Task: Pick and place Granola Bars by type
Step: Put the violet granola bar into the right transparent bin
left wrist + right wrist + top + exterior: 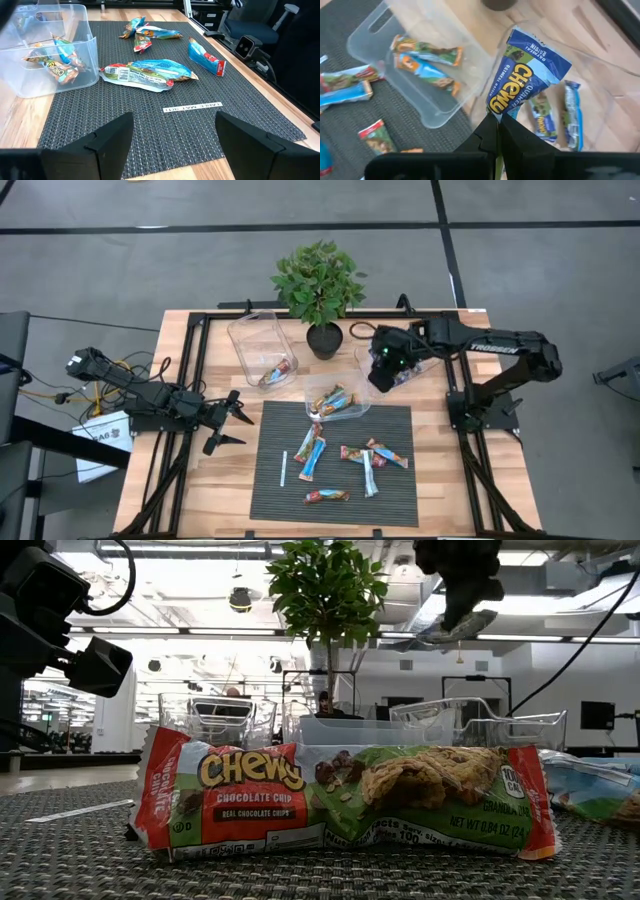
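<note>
Several granola bars (352, 453) in shiny wrappers lie flat on the dark mat (400, 500); a red and green one (340, 800) fills the low view. My right gripper (383, 375) is shut on a blue bar (530, 75) above the far right clear bin (592, 62), which holds two blue bars (572, 117). The middle bin (338, 400) holds bars, and the far left bin (262, 345) holds one. My left gripper (243, 430) waits open at the mat's left edge, its fingers (107, 142) apart with nothing between them. My right gripper pinches one end of the blue bar's wrapper (498, 111) between its two fingers. The fingers come from above, slanting down. The bar reaches out past the fingertips along their line, lifted clear over the bin, and shows tilted under the gripper (455, 630).
A potted plant (320, 290) stands at the table's far edge between the bins. A thin white stick (284, 468) lies on the mat's left part. A black frame (200, 380) runs along the table's sides. The thin white stick is a label.
</note>
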Robot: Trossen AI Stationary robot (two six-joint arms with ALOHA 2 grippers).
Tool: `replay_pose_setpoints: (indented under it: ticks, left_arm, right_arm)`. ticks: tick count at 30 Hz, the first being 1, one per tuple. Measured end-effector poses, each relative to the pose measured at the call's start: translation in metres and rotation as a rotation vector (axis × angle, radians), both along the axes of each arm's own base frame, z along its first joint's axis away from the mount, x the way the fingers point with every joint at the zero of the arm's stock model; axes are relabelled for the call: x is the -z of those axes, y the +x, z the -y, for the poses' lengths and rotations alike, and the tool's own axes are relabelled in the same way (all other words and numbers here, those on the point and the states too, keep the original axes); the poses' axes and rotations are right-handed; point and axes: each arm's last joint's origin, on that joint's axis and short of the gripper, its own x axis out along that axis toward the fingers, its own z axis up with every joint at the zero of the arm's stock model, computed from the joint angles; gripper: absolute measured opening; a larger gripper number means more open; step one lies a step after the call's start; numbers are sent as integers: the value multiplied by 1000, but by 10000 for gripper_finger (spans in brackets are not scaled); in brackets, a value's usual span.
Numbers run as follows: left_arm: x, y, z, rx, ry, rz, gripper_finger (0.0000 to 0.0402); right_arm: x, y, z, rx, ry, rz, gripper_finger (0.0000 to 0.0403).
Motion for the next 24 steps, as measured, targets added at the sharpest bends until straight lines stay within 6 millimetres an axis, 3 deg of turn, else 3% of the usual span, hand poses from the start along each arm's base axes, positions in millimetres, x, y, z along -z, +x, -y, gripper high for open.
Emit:
replay_pose_setpoints:
  ticks: [8,24]
  left_arm:
    - [0,0,0,0,0,0,274]
    - [0,0,0,0,0,0,274]
  right_arm:
    - [22,-5,21,42,-4,-62,0]
    - [86,-7,46,-156,-87,-97,0]
